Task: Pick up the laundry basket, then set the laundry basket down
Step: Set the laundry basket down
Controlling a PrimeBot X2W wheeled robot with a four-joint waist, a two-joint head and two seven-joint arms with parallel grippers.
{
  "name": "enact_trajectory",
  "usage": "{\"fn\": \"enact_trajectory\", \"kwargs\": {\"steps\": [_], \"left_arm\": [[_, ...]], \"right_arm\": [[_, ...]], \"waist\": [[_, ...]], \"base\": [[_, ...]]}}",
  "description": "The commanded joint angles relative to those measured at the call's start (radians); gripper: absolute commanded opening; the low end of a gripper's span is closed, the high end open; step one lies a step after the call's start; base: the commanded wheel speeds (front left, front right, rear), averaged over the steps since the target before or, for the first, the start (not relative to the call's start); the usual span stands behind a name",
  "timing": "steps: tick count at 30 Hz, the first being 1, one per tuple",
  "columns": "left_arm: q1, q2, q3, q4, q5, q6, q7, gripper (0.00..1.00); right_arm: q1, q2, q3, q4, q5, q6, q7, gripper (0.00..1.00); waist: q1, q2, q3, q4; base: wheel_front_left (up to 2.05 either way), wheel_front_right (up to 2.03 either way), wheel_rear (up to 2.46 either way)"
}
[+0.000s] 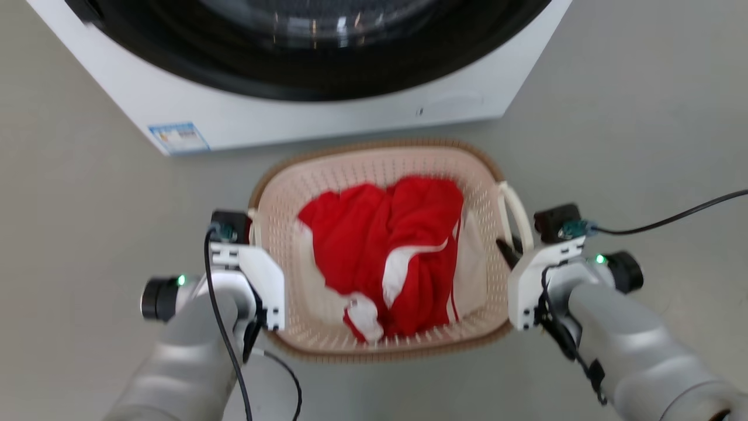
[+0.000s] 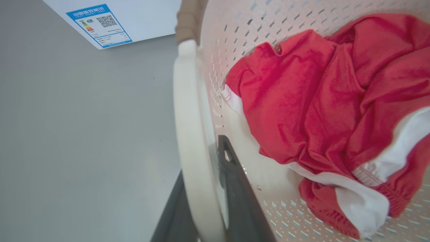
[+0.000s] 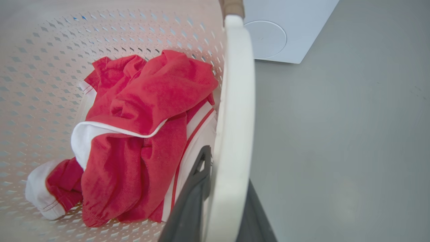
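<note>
The laundry basket is cream with perforated walls and a brown rim. It is on or just above the grey floor in front of me; I cannot tell which. My left gripper is shut on its left white loop handle, one dark finger inside the wall and one outside. On the other side, my right gripper is shut on the right handle in the same way. Red and white clothes lie crumpled inside the basket.
A white washing machine with a dark round door stands just beyond the basket's far rim, a blue label on its lower left corner. A black cable runs from my right wrist off to the right. Grey floor spreads on both sides.
</note>
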Motion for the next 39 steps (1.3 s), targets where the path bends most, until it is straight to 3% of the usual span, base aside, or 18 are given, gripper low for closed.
{"fn": "enact_trajectory", "kwargs": {"steps": [1, 18, 39], "left_arm": [[-0.042, 0.017, -0.003, -0.009, 0.026, 0.001, -0.007, 0.0], [-0.242, -0.002, -0.005, -0.019, 0.039, 0.026, -0.119, 0.0], [-0.33, 0.023, -0.003, -0.008, 0.038, 0.014, -0.184, 0.0]], "right_arm": [[-0.036, 0.001, 0.008, -0.016, -0.016, 0.017, -0.053, 0.0], [-0.209, -0.075, -0.033, 0.008, -0.036, 0.017, -0.147, 0.0], [-0.224, -0.096, -0.178, -0.055, -0.129, 0.017, -0.15, 0.0]], "waist": [[0.0, 0.0, 0.083, 0.014], [0.0, 0.0, 0.38, 0.068], [0.0, 0.0, 0.511, 0.046]], "base": [[0.0, 0.0, 0.0], [0.0, 0.0, 0.0], [0.0, 0.0, 0.0]]}}
